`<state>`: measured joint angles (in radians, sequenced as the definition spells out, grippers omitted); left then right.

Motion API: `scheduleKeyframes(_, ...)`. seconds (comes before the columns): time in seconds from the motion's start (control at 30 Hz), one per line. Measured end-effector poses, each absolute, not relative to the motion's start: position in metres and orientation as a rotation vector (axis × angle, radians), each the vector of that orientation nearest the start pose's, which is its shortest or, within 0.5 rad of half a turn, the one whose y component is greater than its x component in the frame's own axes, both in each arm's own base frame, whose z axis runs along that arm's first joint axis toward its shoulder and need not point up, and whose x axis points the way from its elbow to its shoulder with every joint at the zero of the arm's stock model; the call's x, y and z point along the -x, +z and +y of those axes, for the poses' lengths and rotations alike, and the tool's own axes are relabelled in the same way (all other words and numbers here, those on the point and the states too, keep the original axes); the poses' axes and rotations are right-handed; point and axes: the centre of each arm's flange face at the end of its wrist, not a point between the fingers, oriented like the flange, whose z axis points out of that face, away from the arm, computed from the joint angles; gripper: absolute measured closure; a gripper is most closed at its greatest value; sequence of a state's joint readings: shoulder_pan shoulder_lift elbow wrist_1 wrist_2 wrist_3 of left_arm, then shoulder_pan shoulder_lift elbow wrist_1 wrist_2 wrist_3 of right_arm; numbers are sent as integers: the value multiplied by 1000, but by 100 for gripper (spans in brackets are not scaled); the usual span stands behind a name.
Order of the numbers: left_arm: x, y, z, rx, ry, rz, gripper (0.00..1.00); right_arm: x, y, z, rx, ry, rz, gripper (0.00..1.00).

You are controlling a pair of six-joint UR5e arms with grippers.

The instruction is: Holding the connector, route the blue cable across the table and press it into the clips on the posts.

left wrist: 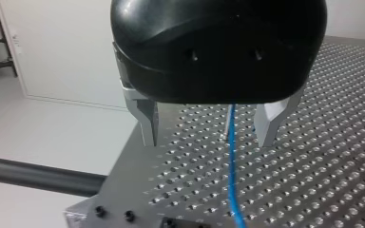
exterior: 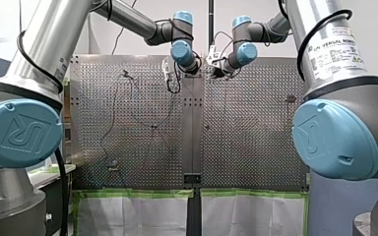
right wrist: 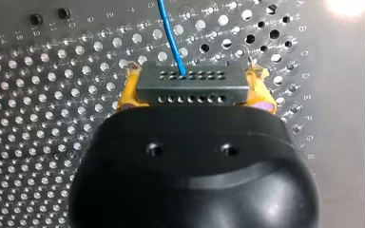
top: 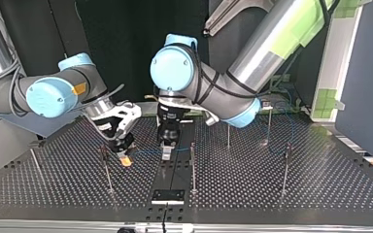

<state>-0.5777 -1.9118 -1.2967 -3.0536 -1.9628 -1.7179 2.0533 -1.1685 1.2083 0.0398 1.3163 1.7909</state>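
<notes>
**Connector gripped, cable not yet pressed home**

We place everything by the dark centre strip (top: pixel 167 183) of the table (top: pixel 320 189), reading the top view from left to right.

Just left of the strip, our right gripper (top: pixel 125 156) hangs low over the table. The right wrist view shows its yellow pads (right wrist: pixel 129 92) clamped on the two ends of the grey connector (right wrist: pixel 192 80). The blue cable (right wrist: pixel 171 38) leaves the connector's far face.

Over the strip itself, our left gripper (top: pixel 167 151) points down. In the left wrist view its metal fingers (left wrist: pixel 147 121) stand apart. The cable runs between them and seems to touch neither.

Right of the strip stand several posts (top: pixel 193 167), and the cable trails on among the farther ones. We cannot tell whether it sits in any of the clips (top: pixel 287 149).

We judge that routing is well under way. The next move calls for carrying the connector toward a post with the line taut. The left fingers would guide the cable over a clip before it is pressed down.

Only the wrist views settle the grips, since the top view shows the right gripper's pads as little more than an orange tip. Only the top view shows the posts' height. The front view lays out the cable's slack right of the strip as a thin dark line.
</notes>
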Motion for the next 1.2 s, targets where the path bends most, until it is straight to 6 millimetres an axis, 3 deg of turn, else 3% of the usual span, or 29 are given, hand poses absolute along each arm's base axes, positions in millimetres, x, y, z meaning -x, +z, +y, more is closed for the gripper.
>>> scheduleKeyframes(0.23, -495, 426, -429, -11, -242, 1565, 0, -440, 431, -499, 2279, -2348, 1355, 100)
scheduleKeyframes(0.4, -511, 405, -430, 4, -218, 1575, 0, -440, 431, -499, 2279, -2348, 1355, 100)
scheduleKeyframes(0.63, -515, 395, -430, 13, -192, 1589, 0, -440, 431, -499, 2278, -2347, 1355, 100)
scheduleKeyframes(0.67, -514, 395, -430, 16, -188, 1589, 11, -440, 431, -499, 2278, -2346, 1355, 100)
scheduleKeyframes(0.7, -514, 395, -430, 17, -185, 1588, 11, -440, 431, -499, 2278, -2346, 1355, 100)
scheduleKeyframes(0.73, -513, 395, -431, 18, -184, 1588, 22, -440, 431, -499, 2278, -2345, 1355, 100)
scheduleKeyframes(0.77, -513, 395, -431, 18, -182, 1588, 42, -440, 431, -499, 2278, -2345, 1355, 100)
scheduleKeyframes(0.8, -513, 395, -431, 19, -181, 1589, 42, -440, 431, -499, 2278, -2345, 1355, 100)
scheduleKeyframes(0.83, -512, 395, -431, 21, -179, 1589, 63, -440, 431, -499, 2278, -2345, 1355, 100)
scheduleKeyframes(0.87, -512, 395, -431, 24, -177, 1590, 78, -440, 431, -499, 2277, -2345, 1355, 100)
scheduleKeyframes(0.9, -511, 395, -431, 26, -175, 1590, 78, -440, 431, -499, 2277, -2344, 1356, 100)
scheduleKeyframes(0.93, -511, 395, -431, 27, -174, 1591, 96, -440, 431, -499, 2277, -2344, 1356, 100)
scheduleKeyframes(0.97, -510, 395, -432, 28, -174, 1591, 100, -440, 431, -499, 2277, -2344, 1356, 100)
scheduleKeyframes(1.2, -505, 394, -438, 39, -194, 1594, 100, -442, 431, -497, 2276, -2339, 1354, 100)
